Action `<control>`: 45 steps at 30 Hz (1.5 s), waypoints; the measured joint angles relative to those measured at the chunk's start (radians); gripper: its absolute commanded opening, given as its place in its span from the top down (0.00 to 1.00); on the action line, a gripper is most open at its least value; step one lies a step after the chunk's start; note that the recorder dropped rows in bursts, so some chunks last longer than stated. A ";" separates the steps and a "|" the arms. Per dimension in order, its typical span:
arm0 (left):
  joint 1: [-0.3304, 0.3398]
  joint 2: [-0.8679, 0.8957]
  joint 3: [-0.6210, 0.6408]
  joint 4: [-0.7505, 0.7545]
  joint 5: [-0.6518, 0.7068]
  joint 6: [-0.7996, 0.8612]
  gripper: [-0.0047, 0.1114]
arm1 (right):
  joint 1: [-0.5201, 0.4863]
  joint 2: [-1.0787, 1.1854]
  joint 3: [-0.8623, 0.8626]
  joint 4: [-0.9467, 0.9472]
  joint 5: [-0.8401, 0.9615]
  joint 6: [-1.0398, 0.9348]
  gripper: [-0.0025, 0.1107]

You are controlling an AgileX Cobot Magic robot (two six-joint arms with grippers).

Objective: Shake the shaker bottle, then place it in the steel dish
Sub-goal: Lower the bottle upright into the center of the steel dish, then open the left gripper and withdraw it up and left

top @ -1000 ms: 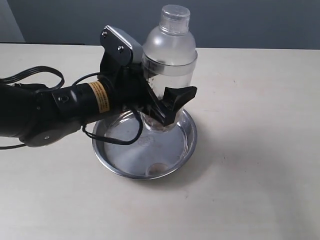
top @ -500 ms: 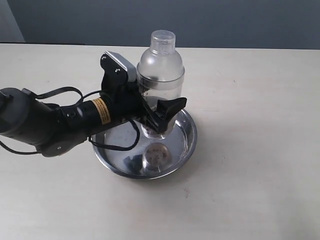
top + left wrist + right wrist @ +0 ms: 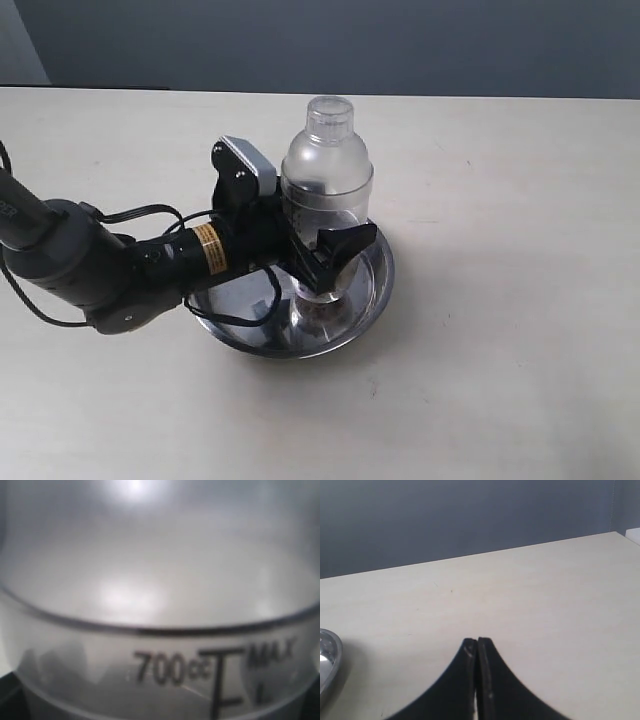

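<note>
The shaker bottle (image 3: 328, 170) is upright inside the steel dish (image 3: 378, 290). I cannot tell whether the base rests on the dish floor. My left gripper (image 3: 325, 245) holds the bottle's lower body; one black finger (image 3: 350, 245) crosses its front and the other is hidden behind it. In the left wrist view the frosted bottle (image 3: 160, 580) fills the picture, showing its 700cc and MAX marks. My right gripper (image 3: 477, 642) is shut on nothing above bare table, away from the dish rim (image 3: 331, 655).
The pale table (image 3: 520, 330) spreads around the dish, with a dark wall behind it. The left arm's black cable (image 3: 130, 215) loops over the table beside the arm.
My left gripper has carried the bottle downward, from above the dish into it. The arm has dropped lower and closer to the table.
</note>
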 measured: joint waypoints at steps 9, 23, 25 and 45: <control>0.000 0.014 0.000 -0.004 -0.004 0.047 0.23 | 0.000 0.000 0.000 0.000 0.000 0.000 0.99; 0.035 0.047 -0.002 0.053 -0.036 0.028 0.05 | 0.000 0.000 0.000 0.000 0.000 0.000 0.99; 0.050 0.047 -0.002 0.075 -0.038 0.009 0.05 | 0.000 0.000 0.000 0.000 0.000 0.000 0.99; 0.092 -0.223 -0.002 0.136 -0.033 -0.041 0.06 | 0.000 0.000 0.000 0.000 0.000 0.000 0.99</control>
